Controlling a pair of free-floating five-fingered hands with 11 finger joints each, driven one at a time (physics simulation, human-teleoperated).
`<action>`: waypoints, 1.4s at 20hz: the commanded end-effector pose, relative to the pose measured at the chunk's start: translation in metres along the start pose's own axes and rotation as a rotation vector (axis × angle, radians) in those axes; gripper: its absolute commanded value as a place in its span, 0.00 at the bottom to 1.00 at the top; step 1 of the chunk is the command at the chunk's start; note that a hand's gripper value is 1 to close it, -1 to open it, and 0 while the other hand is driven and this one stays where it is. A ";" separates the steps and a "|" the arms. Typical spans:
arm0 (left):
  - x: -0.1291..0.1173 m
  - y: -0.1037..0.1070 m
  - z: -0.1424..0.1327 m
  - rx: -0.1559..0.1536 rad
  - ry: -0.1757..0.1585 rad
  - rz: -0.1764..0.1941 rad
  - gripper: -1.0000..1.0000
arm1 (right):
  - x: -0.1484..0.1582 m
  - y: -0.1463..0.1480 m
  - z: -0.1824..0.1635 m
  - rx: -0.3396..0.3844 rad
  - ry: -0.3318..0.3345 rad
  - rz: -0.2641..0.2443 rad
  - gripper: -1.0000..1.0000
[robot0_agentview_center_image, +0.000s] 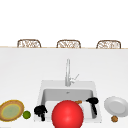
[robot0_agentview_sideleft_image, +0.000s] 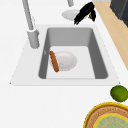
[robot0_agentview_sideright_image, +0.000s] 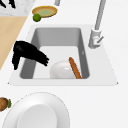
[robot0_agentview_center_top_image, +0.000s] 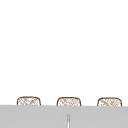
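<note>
The right hand (robot0_agentview_center_image: 93, 102) is seen in the front view over the right rim of the sink (robot0_agentview_center_image: 42, 86), matte black, with relaxed fingers hanging downward and nothing held; in the right side view the same hand (robot0_agentview_sideright_image: 27, 53) is stretched from the near rim out over the basin, fingertips directed toward the white bowl (robot0_agentview_sideright_image: 62, 70) without touching it. The left hand (robot0_agentview_center_image: 40, 110) is shown at the sink's front left corner, loosely open and empty, just beside a small round green lime (robot0_agentview_center_image: 26, 115). The bowl is round, smooth and glossy white, and is set on the floor of the grey, flat-walled rectangular basin. A slim brown sausage (robot0_agentview_sideright_image: 75, 68), rounded at both ends, is laid across the bowl's rim on the faucet side; its long axis is run roughly from the sink's right end toward its left end, one end raised on the bowl. A large, glossy red ball (robot0_agentview_center_image: 67, 114) is seen at the front of the sink in the front view. A tall, thin metal faucet (robot0_agentview_center_image: 67, 72) with a side lever is mounted behind the basin. On the white counter (robot0_agentview_center_image: 20, 75) a woven-looking plate (robot0_agentview_center_image: 11, 110) with a yellow rim is placed at the left, and a plain white plate (robot0_agentview_center_image: 115, 106) at the right, with a small brown nut-like thing (robot0_agentview_center_image: 114, 118) near it.
</note>
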 end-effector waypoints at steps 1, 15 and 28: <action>0.000 0.000 0.000 0.000 0.000 0.000 0.50 | 0.008 -0.010 -0.034 0.000 0.011 -0.005 0.00; 0.000 0.000 0.000 0.000 0.000 0.000 0.50 | 0.050 -0.010 -0.160 0.095 0.016 0.005 0.00; 0.000 0.000 0.000 0.000 0.000 0.000 0.50 | 0.072 -0.010 -0.246 0.193 0.023 0.025 0.00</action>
